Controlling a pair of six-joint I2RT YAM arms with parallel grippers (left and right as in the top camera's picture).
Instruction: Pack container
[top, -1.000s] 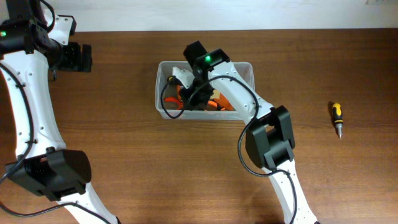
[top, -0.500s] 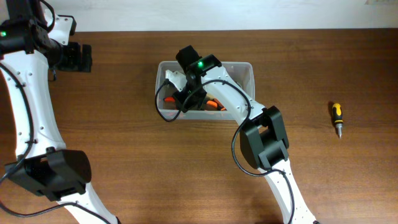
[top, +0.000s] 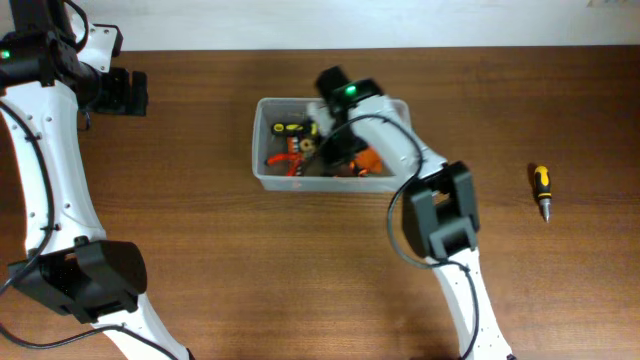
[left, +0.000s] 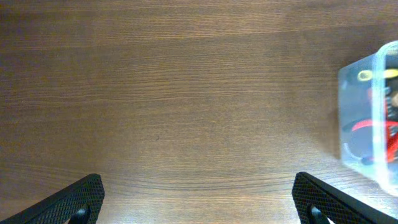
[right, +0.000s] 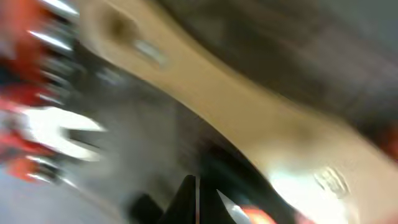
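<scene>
**Right gripper.** The right gripper is lowered into the container, over its middle, with the wrist housing above the far rim. Its own camera gives only a close blur of tan and orange shapes, so I cannot tell whether the jaws are spread or pinching something. Judgement: the steep downward reach suggests it is setting a tool among the others or settling the load.

**Container.** It sits on the table directly beneath this gripper. Inside, to the gripper's left, lie a yellow-and-black tool and red-handled pliers. To its right is an orange item, partly hidden by the arm.

**Left gripper.** The left gripper hangs over bare wood, fingers spread wide and holding nothing. The container wall shows off to its right, well apart. Judgement: it is parked aside to leave the bin to the other arm.

**Surroundings.** A screwdriver with a yellow-and-black handle lies on the table well to the right of the right gripper. It is outside the container and not yet packed, and nothing stands between it and the bin.

**Obstructions.** The tools already inside crowd the container floor, and the right arm's cable and forearm cross the rim. Judgement: a straight lift out would best avoid snagging the wall or dragging a tool along.
</scene>
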